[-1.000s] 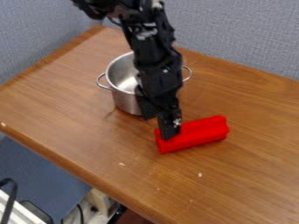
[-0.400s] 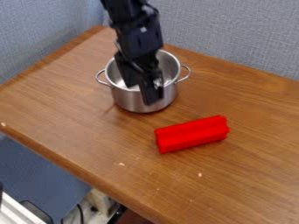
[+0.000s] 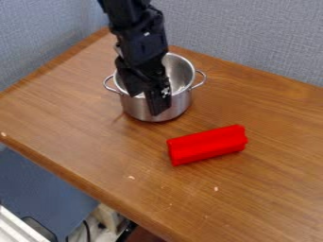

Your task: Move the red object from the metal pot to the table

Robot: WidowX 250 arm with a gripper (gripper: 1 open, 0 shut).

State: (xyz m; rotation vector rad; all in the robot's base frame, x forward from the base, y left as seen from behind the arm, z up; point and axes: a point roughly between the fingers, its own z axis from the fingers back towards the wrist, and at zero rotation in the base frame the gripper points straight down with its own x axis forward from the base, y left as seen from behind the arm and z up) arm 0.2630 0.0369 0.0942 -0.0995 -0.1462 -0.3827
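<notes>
While open claw (image 3: 157, 102) hangs empty by metal pot (image 3: 154, 90), red object (image 3: 207, 145) lies mid-table (image 3: 76, 113), off edges.

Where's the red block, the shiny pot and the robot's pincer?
red block (image 3: 207, 145), camera view, middle of its top face
shiny pot (image 3: 184, 74), camera view, right rim
pincer (image 3: 154, 102), camera view, between its fingertips

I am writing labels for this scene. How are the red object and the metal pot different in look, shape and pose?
The red object is bright matte red; the metal pot is shiny silver steel. The red object is a long solid block lying flat on its side; the metal pot is round, hollow and upright, with small side handles. The red object lies in full view; the metal pot is partly hidden behind the arm. Both rest on the table, apart from each other.
</notes>
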